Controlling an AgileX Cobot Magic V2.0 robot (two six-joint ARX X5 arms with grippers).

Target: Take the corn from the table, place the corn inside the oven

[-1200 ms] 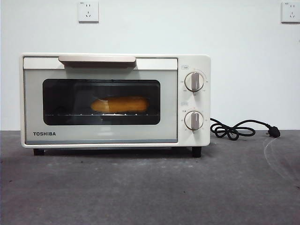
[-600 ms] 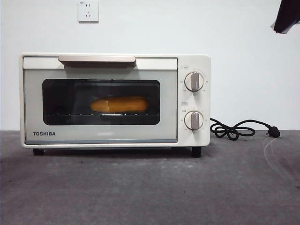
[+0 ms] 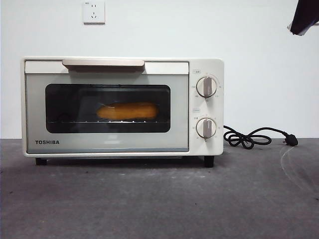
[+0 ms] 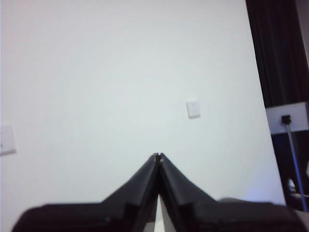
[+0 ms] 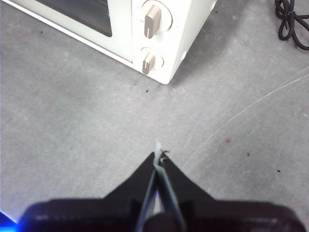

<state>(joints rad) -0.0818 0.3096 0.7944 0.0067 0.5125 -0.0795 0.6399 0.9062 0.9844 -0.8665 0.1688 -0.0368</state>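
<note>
The corn lies on the rack inside the oven, seen through the dark glass window. The oven door is closed, its beige handle along the top. My right gripper hangs shut and empty above the table, in front of the oven's knob corner. In the front view that arm shows only as a black tip at the top right corner. My left gripper is shut, empty and faces a white wall.
A black cord with its plug lies coiled on the table right of the oven, also in the right wrist view. Two knobs sit on the oven's right panel. Wall sockets are mounted above.
A black arm tip has come into the front view's top right corner, covering the wall socket there. The oven and corn have not moved.
</note>
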